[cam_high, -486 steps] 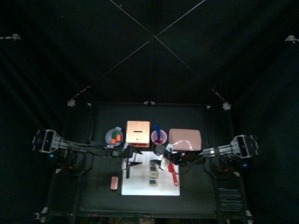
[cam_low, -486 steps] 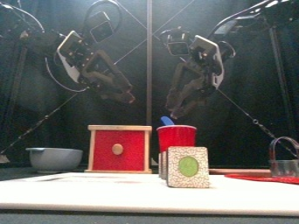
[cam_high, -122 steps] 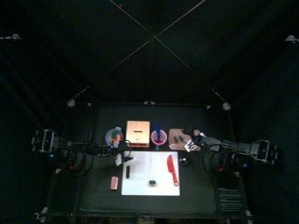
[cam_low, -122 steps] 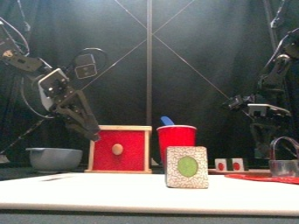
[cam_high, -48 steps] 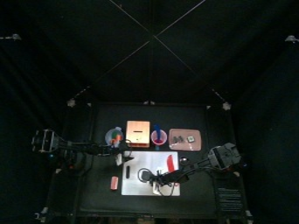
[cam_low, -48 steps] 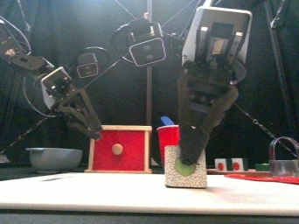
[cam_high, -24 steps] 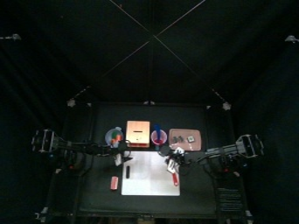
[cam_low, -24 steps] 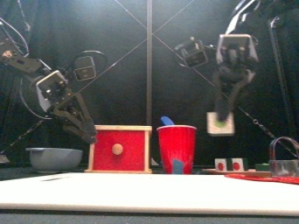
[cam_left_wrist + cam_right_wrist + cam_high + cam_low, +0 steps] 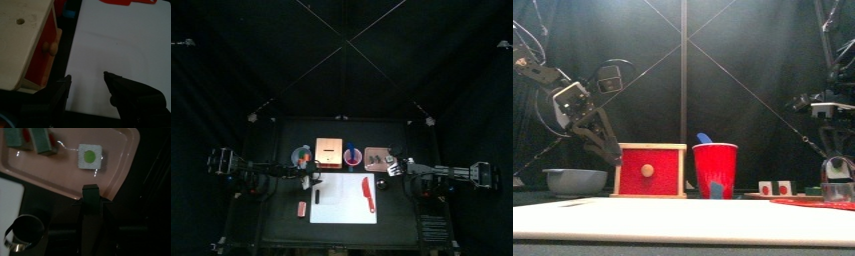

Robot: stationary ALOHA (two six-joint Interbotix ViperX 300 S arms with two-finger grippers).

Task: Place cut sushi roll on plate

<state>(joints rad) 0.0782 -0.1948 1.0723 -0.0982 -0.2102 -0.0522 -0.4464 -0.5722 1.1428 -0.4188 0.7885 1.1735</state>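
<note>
Resting on plate (image 9: 40, 175), sushi pc (image 9: 90, 155) (edge-cropped)

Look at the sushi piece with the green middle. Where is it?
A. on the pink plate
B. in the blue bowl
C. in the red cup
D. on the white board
A: the right wrist view shows the sushi piece lying flat on the plate, near its edge.

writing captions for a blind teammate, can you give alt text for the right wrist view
A small square sushi piece with a green centre lies on a pinkish-brown plate with a thin pale rim, beyond the right gripper, which holds a dark green block. Two more small pieces lie at the plate's far end, and a round metal ring sits off the plate near a white board.
</note>
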